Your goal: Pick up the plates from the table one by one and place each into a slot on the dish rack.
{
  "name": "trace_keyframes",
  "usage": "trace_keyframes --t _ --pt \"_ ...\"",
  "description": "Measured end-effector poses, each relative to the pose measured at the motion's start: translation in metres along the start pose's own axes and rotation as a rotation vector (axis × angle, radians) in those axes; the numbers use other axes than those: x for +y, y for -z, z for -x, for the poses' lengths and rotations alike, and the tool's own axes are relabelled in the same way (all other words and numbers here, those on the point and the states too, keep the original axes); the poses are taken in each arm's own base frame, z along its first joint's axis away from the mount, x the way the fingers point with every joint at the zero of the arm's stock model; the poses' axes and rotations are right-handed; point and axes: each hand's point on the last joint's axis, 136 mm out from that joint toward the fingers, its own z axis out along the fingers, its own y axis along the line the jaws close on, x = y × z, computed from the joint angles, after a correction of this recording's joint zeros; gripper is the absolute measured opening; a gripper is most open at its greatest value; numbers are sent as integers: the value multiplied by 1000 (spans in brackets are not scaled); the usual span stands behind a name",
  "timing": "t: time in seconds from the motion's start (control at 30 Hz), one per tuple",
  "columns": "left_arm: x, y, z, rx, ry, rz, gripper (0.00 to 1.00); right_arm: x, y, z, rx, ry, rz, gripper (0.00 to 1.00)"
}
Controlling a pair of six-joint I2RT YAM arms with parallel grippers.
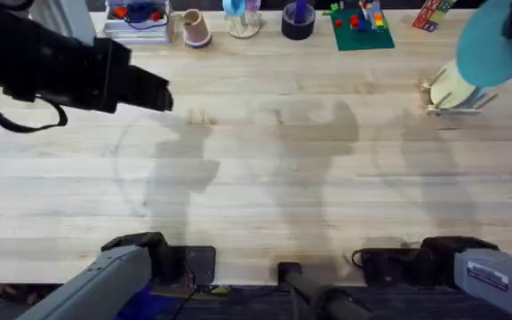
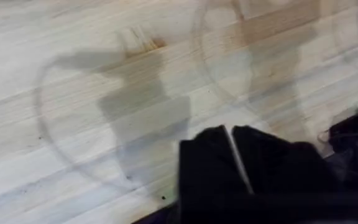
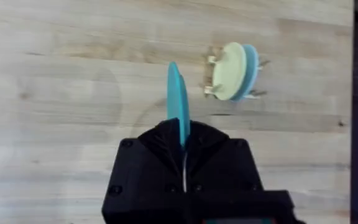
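Observation:
A turquoise-blue plate (image 1: 494, 43) hangs high at the far right of the table, above the dish rack (image 1: 452, 98). My right gripper (image 3: 183, 144) is shut on the turquoise plate (image 3: 178, 102), which stands on edge between the fingers. The small wooden dish rack (image 3: 213, 76) sits on the table (image 3: 73, 93) below, with a cream plate (image 3: 227, 70) and a pale blue plate (image 3: 250, 70) upright in its slots. The cream plate (image 1: 452, 84) shows beside the held one. My left gripper (image 2: 232, 134) hovers over bare wood at the left, its fingers shut with nothing between them.
Along the far edge stand a clear tray of small items (image 1: 137, 20), a pink cup (image 1: 195, 27), a dark tape roll (image 1: 298, 20) and a green plate of bricks (image 1: 361, 27). The left arm (image 1: 69, 67) reaches over the far left of the table.

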Motion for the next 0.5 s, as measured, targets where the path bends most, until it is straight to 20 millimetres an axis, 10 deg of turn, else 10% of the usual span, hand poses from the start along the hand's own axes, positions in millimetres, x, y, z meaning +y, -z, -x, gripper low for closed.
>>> trace_keyframes --t 0.17,0.5 --pt "1 0 0 2 1 5 936 -22 -1 -5 16 -30 -49 28" --pt "2 0 -1 4 0 10 993 -63 -1 -19 55 -48 -138 28"
